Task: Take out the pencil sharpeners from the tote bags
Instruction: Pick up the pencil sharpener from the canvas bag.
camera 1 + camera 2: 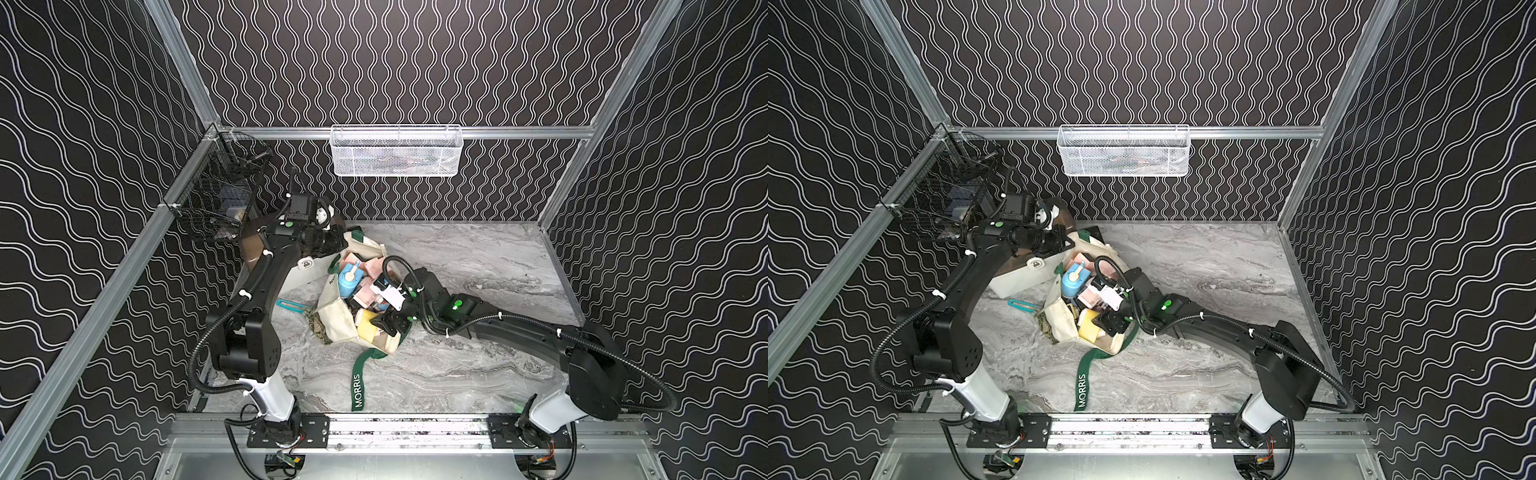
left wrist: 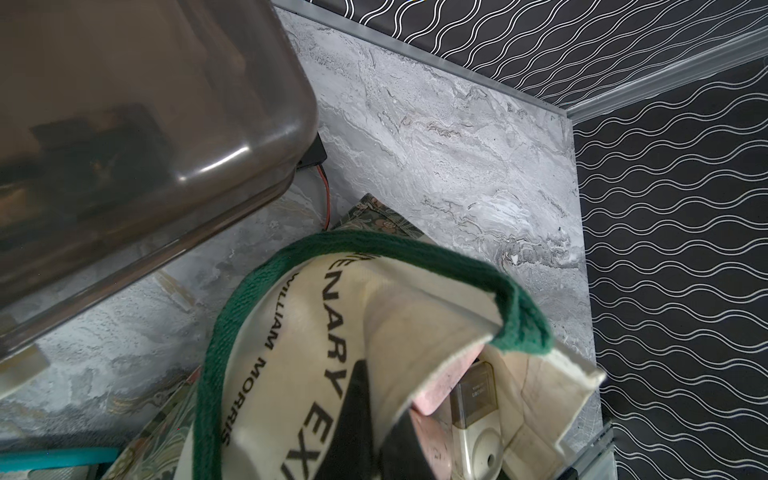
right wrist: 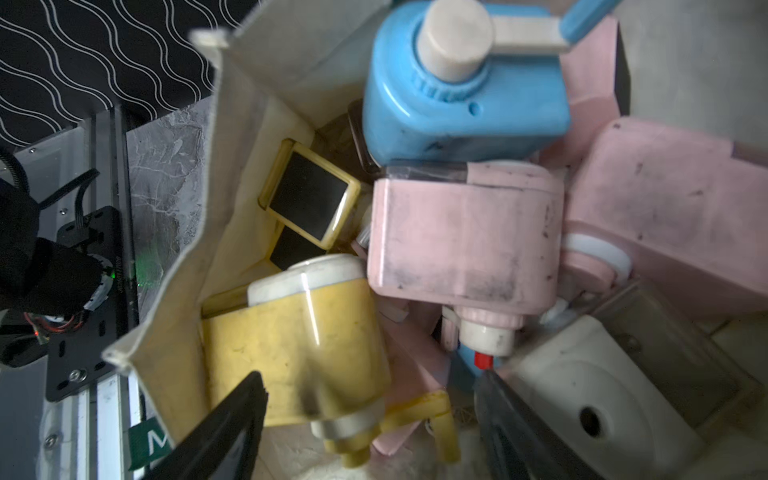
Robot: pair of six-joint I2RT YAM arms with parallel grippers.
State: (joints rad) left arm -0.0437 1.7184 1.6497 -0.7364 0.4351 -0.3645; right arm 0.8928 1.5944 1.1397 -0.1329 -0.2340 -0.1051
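Lettering: "MORRIS" on green strap, "WILLIAM MORRIS" on tote bag | left fingers clamped on its rim | right fingers wide, straddling yellow sharpener

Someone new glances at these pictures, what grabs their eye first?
The cream tote bag on the marble table, gaping and crammed with pastel pencil sharpeners, a blue sharpener on top. The right tool hangs open over a yellow sharpener inside, while the left tool pinches the bag's far rim.

Packed pencil sharpeners fill tote bag mouth, gaps seemingly narrow; white box crowds left; right table open.
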